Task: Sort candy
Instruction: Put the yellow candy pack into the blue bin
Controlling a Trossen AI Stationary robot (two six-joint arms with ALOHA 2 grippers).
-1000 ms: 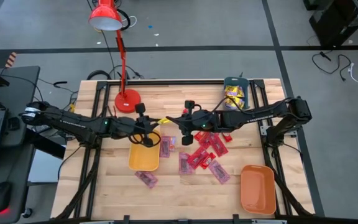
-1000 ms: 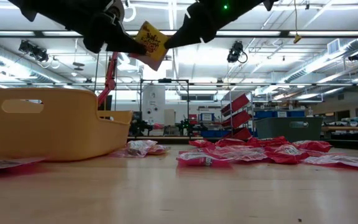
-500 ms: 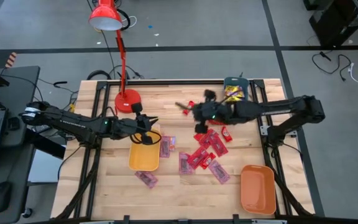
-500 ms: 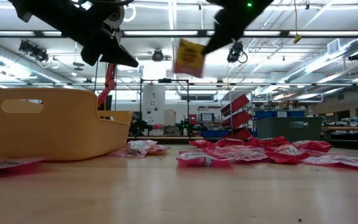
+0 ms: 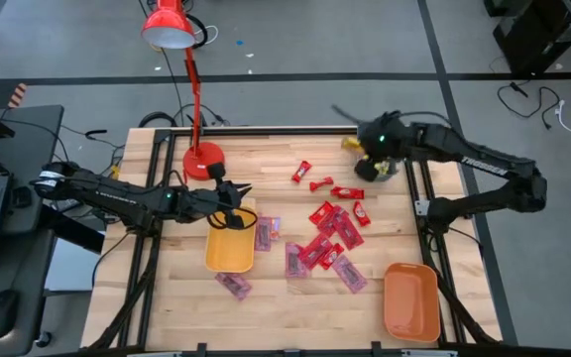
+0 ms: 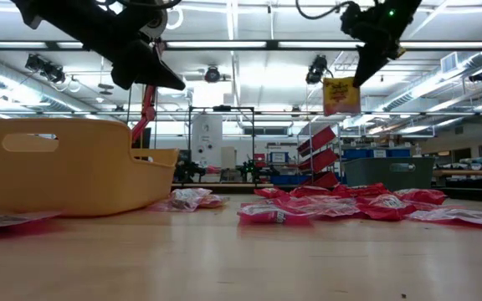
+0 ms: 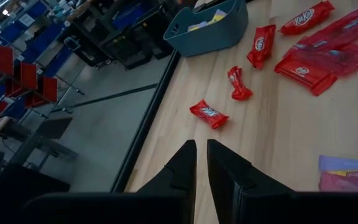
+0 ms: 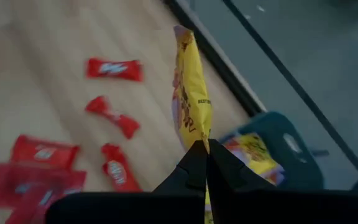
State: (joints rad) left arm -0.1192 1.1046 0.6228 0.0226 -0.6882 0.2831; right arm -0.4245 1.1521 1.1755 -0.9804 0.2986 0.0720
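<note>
My right gripper (image 5: pixel 360 147) is shut on a yellow candy packet (image 8: pixel 191 93) above the far right of the table, beside the teal tray (image 8: pixel 278 146), which holds more yellow packets. In the low view the packet (image 6: pixel 339 94) hangs high over the table. Red candy (image 5: pixel 330 223) and pinkish-purple packets (image 5: pixel 266 233) lie flat mid-table. My left gripper (image 7: pixel 201 155) hovers over the far end of the yellow-orange tray (image 5: pixel 230 248). A narrow gap shows between its fingers, with nothing in it. My right gripper pinches the yellow packet by one end (image 8: pixel 199 138) between its two fingers. The fingers slant downward from above. The packet hangs below them (image 6: pixel 346 84), lifted clear of the table and the tray.
A red desk lamp (image 5: pixel 203 159) stands at the far left of the table. An orange tray (image 5: pixel 410 302) sits at the near right corner. A few red sweets (image 7: pixel 209 114) lie near the far edge. One pink packet (image 5: pixel 231 285) lies in front of the yellow-orange tray.
My right gripper has swung from mid-table toward the far right edge and up, tipping downward, carrying the yellow packet to the teal tray. The packet came away from my left gripper, which has stayed over the yellow-orange tray.
</note>
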